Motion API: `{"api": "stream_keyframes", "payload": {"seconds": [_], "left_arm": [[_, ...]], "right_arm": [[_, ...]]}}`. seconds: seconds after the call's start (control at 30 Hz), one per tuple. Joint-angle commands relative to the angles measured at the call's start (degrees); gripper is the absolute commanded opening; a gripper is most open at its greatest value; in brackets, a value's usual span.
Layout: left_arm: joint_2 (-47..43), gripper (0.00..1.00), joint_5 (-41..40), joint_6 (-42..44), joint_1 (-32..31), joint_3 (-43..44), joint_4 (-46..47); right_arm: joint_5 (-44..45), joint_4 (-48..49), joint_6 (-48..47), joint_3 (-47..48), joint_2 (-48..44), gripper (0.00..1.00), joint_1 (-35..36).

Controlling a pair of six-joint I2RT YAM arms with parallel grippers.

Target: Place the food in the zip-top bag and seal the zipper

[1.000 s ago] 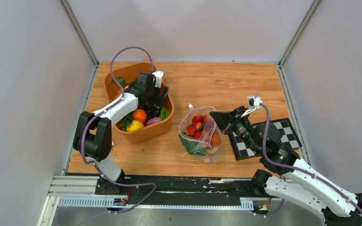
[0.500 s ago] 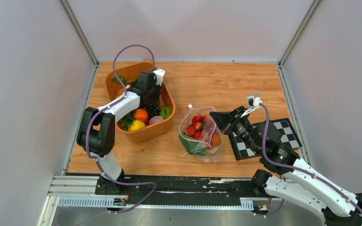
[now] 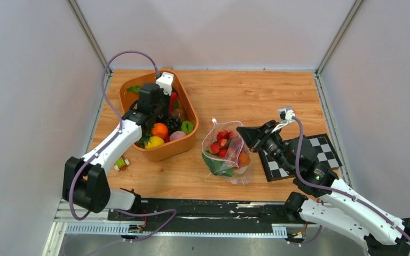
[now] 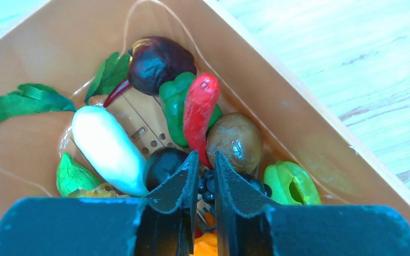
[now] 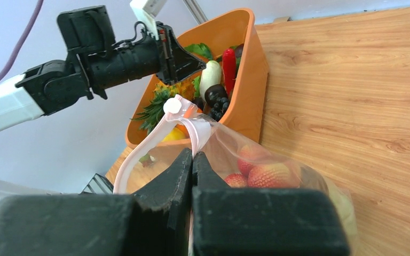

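Orange tub (image 3: 163,154): left tool (image 4: 204,156) just narrowed at grapes (image 4: 208,184), likely picking.
Zip-top bag (image 3: 225,152), 3 o'clock: right tool (image 5: 192,154) pinched zipper (image 5: 139,152).

Overhead view from behind, two close wrist views, orange tub (image 4: 48,48) in all

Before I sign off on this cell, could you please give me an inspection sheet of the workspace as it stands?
Surface: wooden table, no spills seen.
Job's things: bag mid-table, mouth open, strawberries inside; zipper unsealed; more toy food in the orange tub.
Clutter: checkered board on the right; small toy piece loose beside the tub.
Hands: left hand above the tub, fingers nearly together, grip unclear; right hand shut on the bag's mouth edge.
Cables: purple cable looped over each arm, no snag seen.
Surroundings: plain grey walls, nothing else seen.
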Motion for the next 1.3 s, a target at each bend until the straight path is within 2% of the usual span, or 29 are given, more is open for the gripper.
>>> {"api": "stream_keyframes", "payload": {"seconds": [0.0,0.03,0.07,0.23,0.27,0.4,0.57,0.63,0.7,1.0,1.1,1.27], "left_arm": [[-4.2,0.22,0.9,-3.1,-0.2,-2.1,3.1],[-4.9,0.22,1.1,-3.5,-0.2,-2.3,3.3],[-5.6,0.27,1.0,-3.8,-0.2,-2.9,3.9],[-2.8,0.64,0.3,-2.8,-0.2,-2.3,5.4],[-1.4,0.69,0.5,-2.4,-0.2,-1.7,5.9],[4.9,0.80,-1.0,-1.0,-0.2,2.0,6.1],[11.7,0.83,-3.0,3.0,-0.1,5.7,7.6],[13.2,0.83,-4.1,3.6,-0.1,6.1,10.3],[14.1,0.77,-4.8,4.0,-0.1,6.8,10.5],[7.0,0.29,-8.1,2.7,-0.1,0.8,15.0],[2.5,0.25,-8.3,2.4,-0.1,-1.1,14.3],[-8.6,0.23,-8.3,-0.3,-0.1,-3.6,11.2]], "right_arm": [[-0.4,2.3,-0.3,2.1,-0.4,0.00,0.2],[-0.3,2.3,-0.2,2.1,-0.6,0.00,0.2],[-0.3,2.3,-0.3,2.0,-0.6,0.00,0.2],[-0.6,2.5,0.0,1.8,-0.7,0.00,0.2],[-0.5,2.5,0.1,1.8,-0.6,0.00,0.2],[-0.7,2.8,0.1,1.8,-0.4,0.00,0.2],[-0.5,2.4,0.0,2.1,-0.6,0.00,0.2],[-0.5,2.4,0.0,2.1,-0.5,0.00,0.2],[-0.6,2.4,0.1,2.1,-0.2,0.00,0.2],[-0.9,2.8,0.0,2.1,0.1,0.00,0.2],[-1.1,2.9,-0.1,2.2,0.3,0.00,0.2],[-1.7,3.3,-0.1,2.3,0.8,0.00,0.2]]}}
